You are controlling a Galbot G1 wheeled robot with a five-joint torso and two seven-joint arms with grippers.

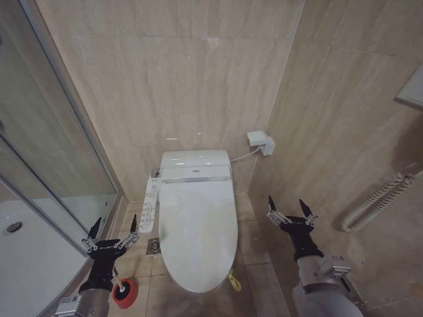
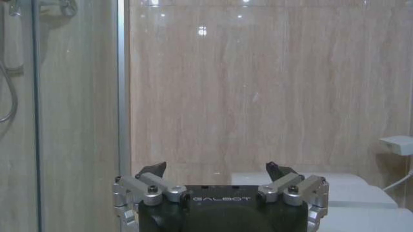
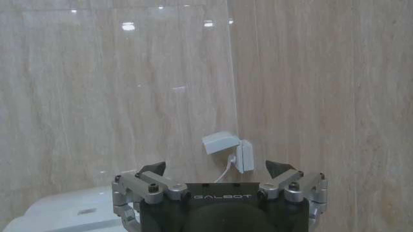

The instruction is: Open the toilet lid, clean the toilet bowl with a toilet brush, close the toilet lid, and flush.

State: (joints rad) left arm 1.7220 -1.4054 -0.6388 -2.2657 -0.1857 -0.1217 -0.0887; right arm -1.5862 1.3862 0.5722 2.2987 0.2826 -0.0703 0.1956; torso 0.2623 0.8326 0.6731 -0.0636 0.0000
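The toilet lid (image 1: 197,231) lies shut over the toilet bowl, a glossy white oval with a yellow-green strap loop (image 1: 234,281) at its front rim. A white button panel (image 1: 149,207) runs along the toilet's left side. On the floor to the left stands the red cup holder (image 1: 124,292) of the toilet brush, partly behind my left arm. My left gripper (image 1: 114,226) (image 2: 218,169) hangs open left of the toilet, above the holder. My right gripper (image 1: 289,206) (image 3: 218,166) is open to the toilet's right, with nothing in it.
A glass shower enclosure (image 1: 46,165) closes off the left side. Beige tiled walls stand behind and to the right. A white wall socket (image 1: 260,142) (image 3: 227,150) with a cable sits behind the toilet. A white coiled hose (image 1: 377,201) hangs on the right wall. A floor drain (image 1: 153,246) lies beside the toilet.
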